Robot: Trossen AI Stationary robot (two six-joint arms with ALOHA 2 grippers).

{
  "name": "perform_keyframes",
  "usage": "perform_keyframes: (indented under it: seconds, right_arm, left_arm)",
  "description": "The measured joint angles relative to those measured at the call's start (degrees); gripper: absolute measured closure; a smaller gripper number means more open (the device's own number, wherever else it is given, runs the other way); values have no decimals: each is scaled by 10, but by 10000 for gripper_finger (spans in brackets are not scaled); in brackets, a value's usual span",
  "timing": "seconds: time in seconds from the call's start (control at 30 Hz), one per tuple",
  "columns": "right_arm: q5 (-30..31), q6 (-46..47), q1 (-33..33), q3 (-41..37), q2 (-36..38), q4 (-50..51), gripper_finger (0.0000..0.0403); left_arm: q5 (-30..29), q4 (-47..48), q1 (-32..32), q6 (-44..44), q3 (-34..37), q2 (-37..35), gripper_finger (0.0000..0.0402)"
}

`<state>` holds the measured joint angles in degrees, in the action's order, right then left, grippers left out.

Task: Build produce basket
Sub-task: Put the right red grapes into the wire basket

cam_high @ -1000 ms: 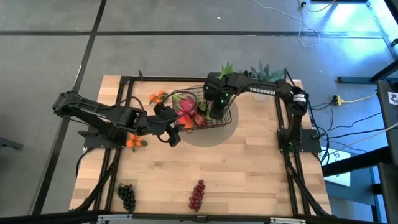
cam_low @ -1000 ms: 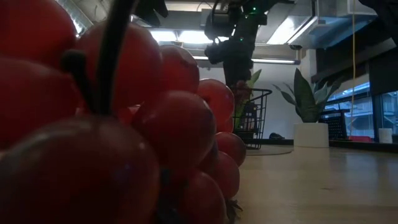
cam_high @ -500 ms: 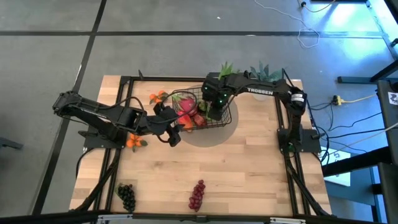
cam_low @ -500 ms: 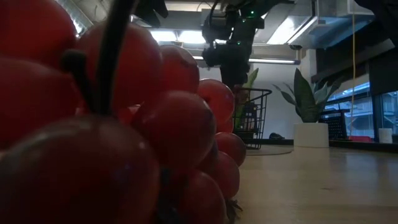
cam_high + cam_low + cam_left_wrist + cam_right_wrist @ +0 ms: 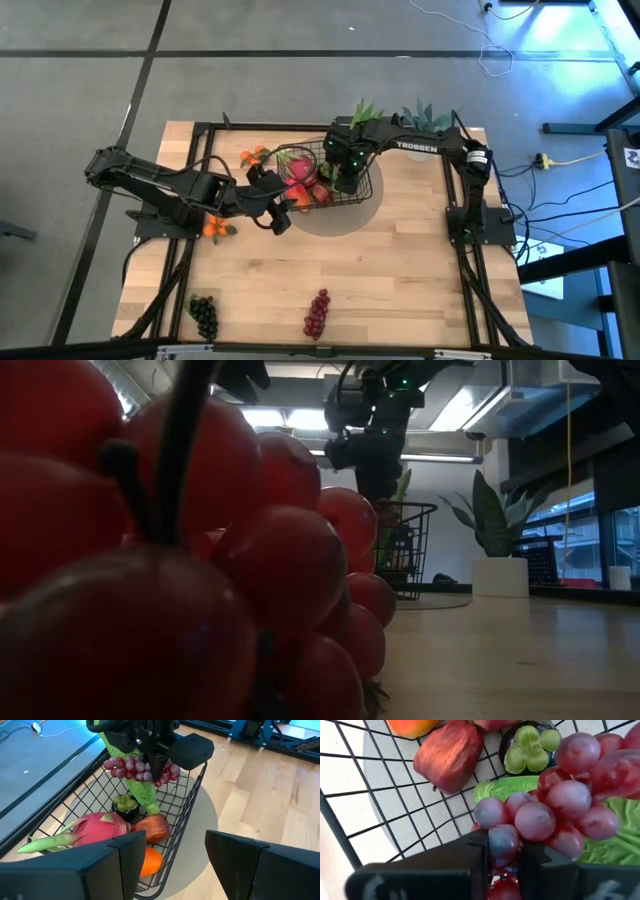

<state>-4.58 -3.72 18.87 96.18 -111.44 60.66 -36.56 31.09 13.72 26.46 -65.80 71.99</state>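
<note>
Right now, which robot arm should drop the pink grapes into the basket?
The right arm. Its tool is shut on the pink grapes, hanging right over the basket, so it probably only has to let go. The left tool is open and empty, waiting beside the basket.

This looks like a robot lab: a wooden table (image 5: 380,270) with a black metal frame (image 5: 200,128) stands on a grey floor (image 5: 250,60), loose cables (image 5: 560,160) lie beside it, and long ceiling lights (image 5: 290,418) shine above
</note>
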Motion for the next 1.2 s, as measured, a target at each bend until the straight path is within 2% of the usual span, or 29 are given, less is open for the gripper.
perform_keyframes:
  seconds: [0.23, 0.77, 1.2]
  right_arm:
    - [0, -58, -14, 0, 0, 0, 346]
    - [-1, -57, -10, 0, 0, 4, 343]
    - [0, -70, -10, 0, 0, 15, 263]
  left_arm:
    - [0, 2, 0, 0, 0, 0, 208]
    - [0, 2, 0, 0, 0, 0, 208]
    - [0, 2, 0, 4, 0, 0, 208]
